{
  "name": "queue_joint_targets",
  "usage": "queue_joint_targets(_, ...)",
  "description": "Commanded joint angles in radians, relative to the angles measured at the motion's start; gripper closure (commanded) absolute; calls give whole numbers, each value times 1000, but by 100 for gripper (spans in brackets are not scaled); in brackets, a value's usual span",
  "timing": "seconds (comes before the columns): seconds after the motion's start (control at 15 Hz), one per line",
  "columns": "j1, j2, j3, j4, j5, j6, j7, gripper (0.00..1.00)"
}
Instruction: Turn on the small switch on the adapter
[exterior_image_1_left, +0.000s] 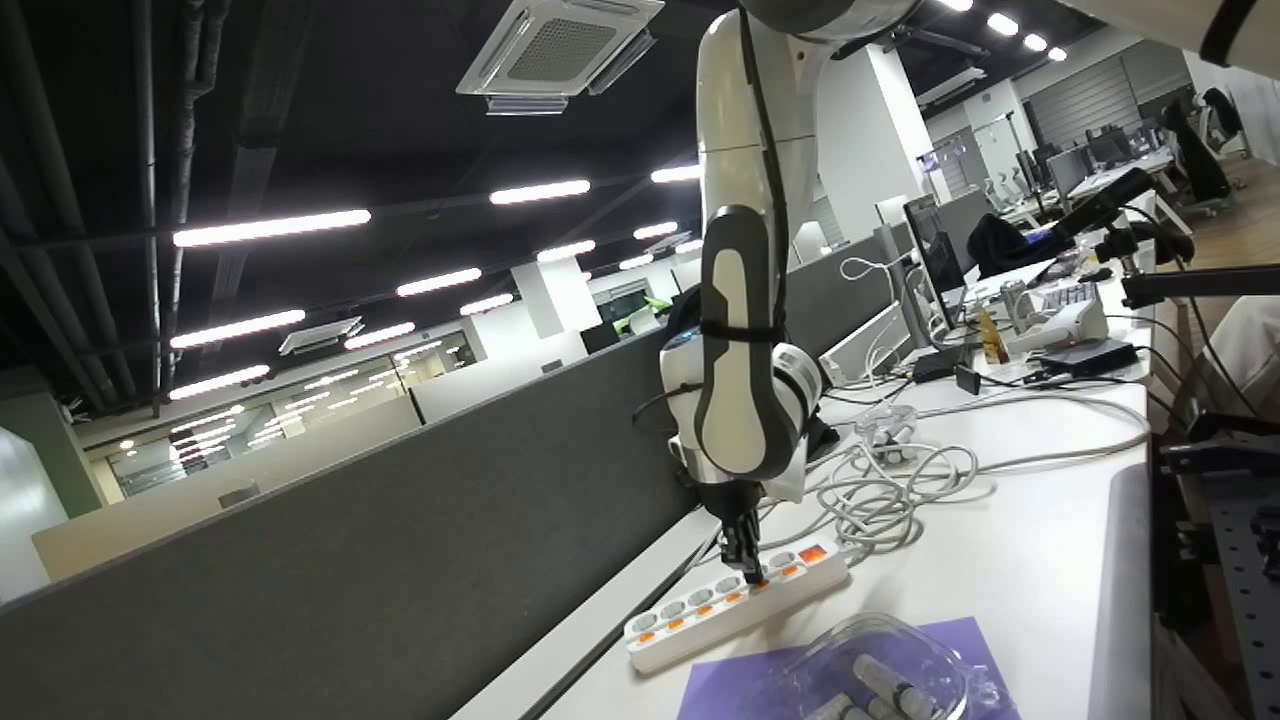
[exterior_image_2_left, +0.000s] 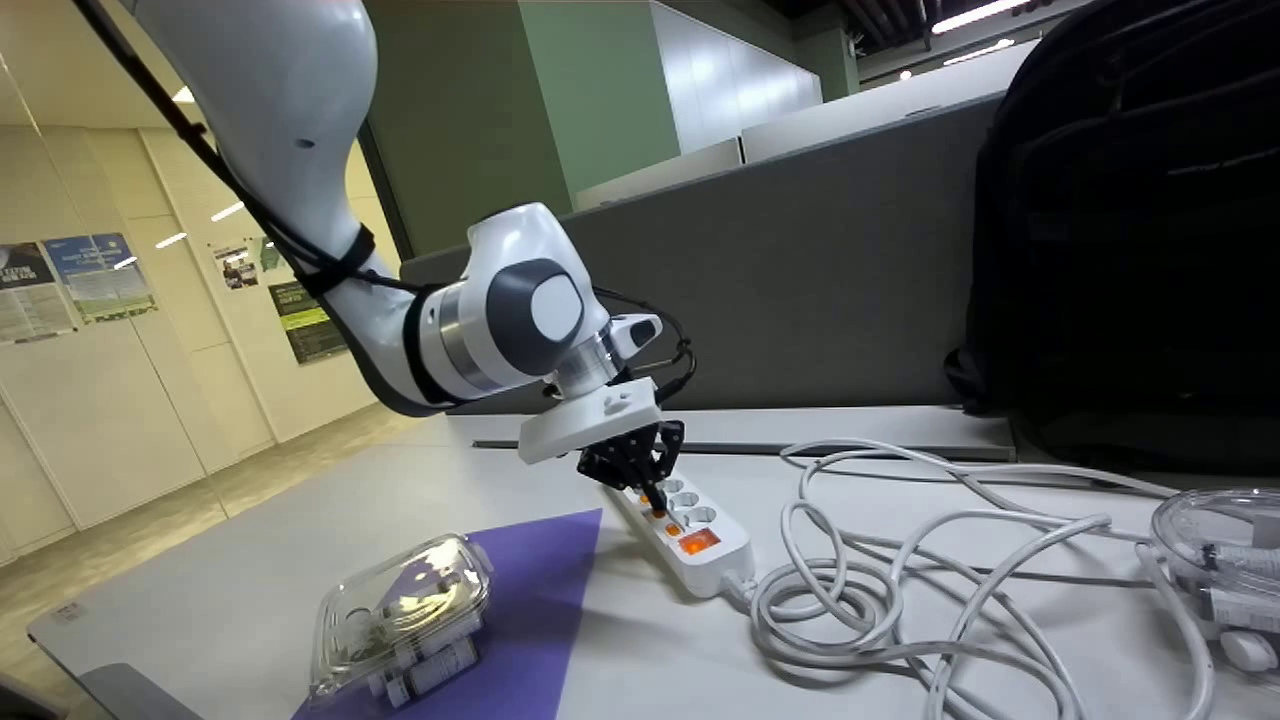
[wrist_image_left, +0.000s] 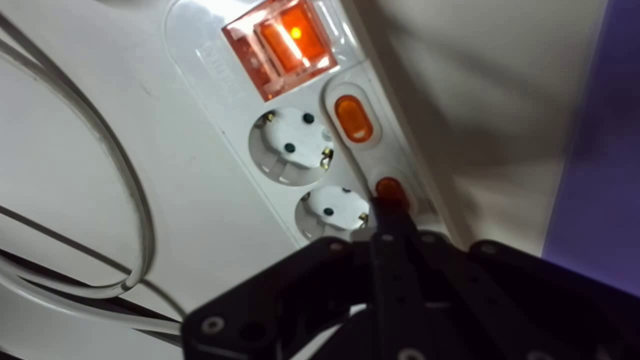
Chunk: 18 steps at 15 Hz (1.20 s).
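Indoors, adapter (exterior_image_1_left: 740, 614) on white desk (exterior_image_1_left: 1040, 530) by partition (exterior_image_1_left: 400, 560)

White robot arm (exterior_image_1_left: 735, 300) angled down, black pincer (wrist_image_left: 392, 210) pointed downward beneath it, closed

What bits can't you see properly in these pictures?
Wrist view: part of the small switch, hidden by the pincer, so I can't tell if it's pressed.
In an exterior view: part of the clear box, cut off by the bottom edge.
In an exterior view: words on the posters, too small; black bag, cut by the right edge.
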Motion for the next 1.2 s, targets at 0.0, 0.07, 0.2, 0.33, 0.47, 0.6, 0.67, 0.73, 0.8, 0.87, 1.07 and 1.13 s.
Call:
queue_joint_targets(0.0, -38, 18, 42, -62, -15, 70, -8, 100)
queue_joint_targets(0.07, -53, 18, 60, -78, -16, 95, -25, 100)
queue_joint_targets(0.2, -65, 19, 73, -106, -30, 137, -53, 100)
queue_joint_targets(0.33, -42, 25, 44, -125, -56, 161, -68, 100)
queue_joint_targets(0.47, -37, 22, 38, -137, -69, 172, -77, 100)
queue_joint_targets(0.6, -49, 7, 53, -135, -71, 168, -84, 100)
queue_joint_targets(0.67, -56, 0, 60, -133, -72, 167, -85, 100)
queue_joint_targets(0.73, -66, -12, 75, -128, -67, 156, -84, 100)
queue_joint_targets(0.8, -75, -20, 87, -124, -63, 151, -83, 100)
queue_joint_targets(0.87, -91, -31, 110, -120, -57, 140, -82, 100)
queue_joint_targets(1.07, -132, -28, 168, -104, -45, 124, -85, 100)
queue_joint_targets(1.13, -139, -24, 183, -99, -40, 119, -84, 100)
